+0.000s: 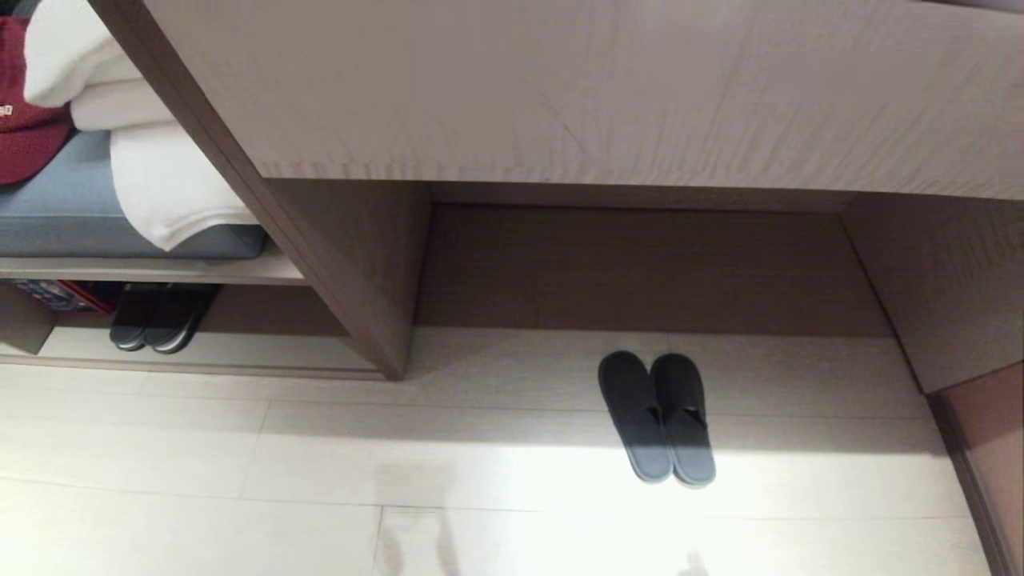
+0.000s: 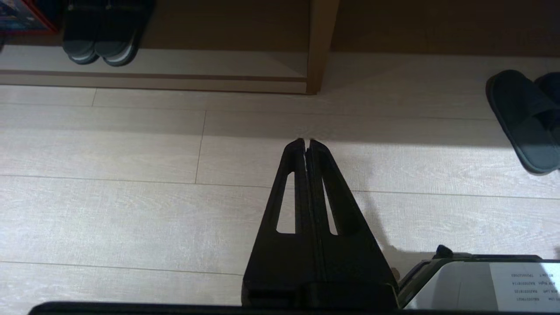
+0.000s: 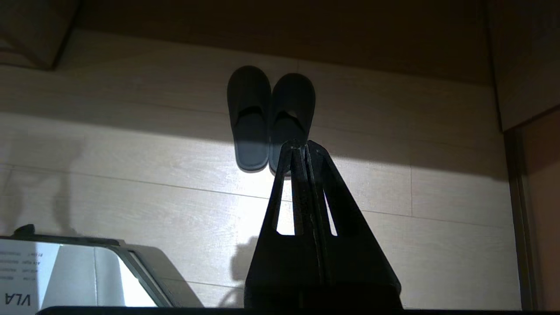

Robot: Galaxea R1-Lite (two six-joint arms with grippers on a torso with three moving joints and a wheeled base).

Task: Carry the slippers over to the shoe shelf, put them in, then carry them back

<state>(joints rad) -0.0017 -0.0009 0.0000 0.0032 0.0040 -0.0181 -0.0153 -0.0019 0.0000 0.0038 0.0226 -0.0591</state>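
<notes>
While both hands hang closed, left hand (image 2: 306, 142) and right hand (image 3: 301, 143), the slippers (image 1: 658, 416) lie side by side on the floor (image 1: 240, 480) right of the shoe shelf (image 1: 208, 352), toes toward the desk recess (image 1: 640, 272), heels outward.

The floor (image 1: 240, 464) is laid in pale wood-look planks, with a bright band of light across it and shadow nearer the furniture. A tall recess (image 1: 640, 272) with a dark brown back panel is formed under a pale wood-grain top (image 1: 560, 88) — a brown upright panel (image 1: 336, 264) closes its left side. Beyond that panel, a blue-grey cushion (image 1: 72, 216) is seen, with folded white towels (image 1: 152, 160) and a red fabric item (image 1: 24, 120) laid upon it.
</notes>
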